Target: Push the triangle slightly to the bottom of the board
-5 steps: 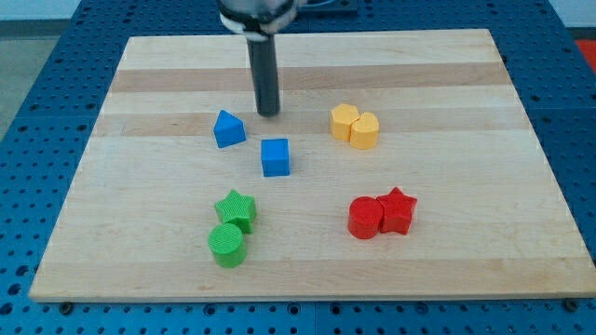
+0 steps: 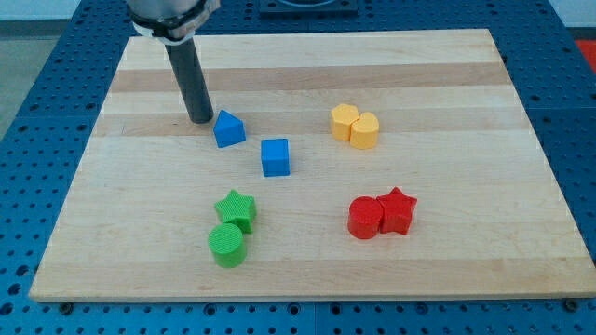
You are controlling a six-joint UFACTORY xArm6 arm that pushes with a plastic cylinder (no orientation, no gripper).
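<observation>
My tip [image 2: 200, 120] rests on the table [image 2: 447, 270], just left of the blue triangle [image 2: 228, 128] toward the top-left corner; contact is unclear. No claw exists, and the arm's top is cut off. Two blue blocks including a cube [image 2: 275, 156], two yellow [image 2: 355, 126], two green [image 2: 231, 228], two red [image 2: 381, 214].

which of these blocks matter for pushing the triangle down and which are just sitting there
Part of the job:
- blue triangle
- my tip, just to the view's left of the triangle, slightly above it
- board

Just lying about:
- blue cube
- two yellow blocks
- green star
- green cylinder
- red cylinder
- red star
</observation>
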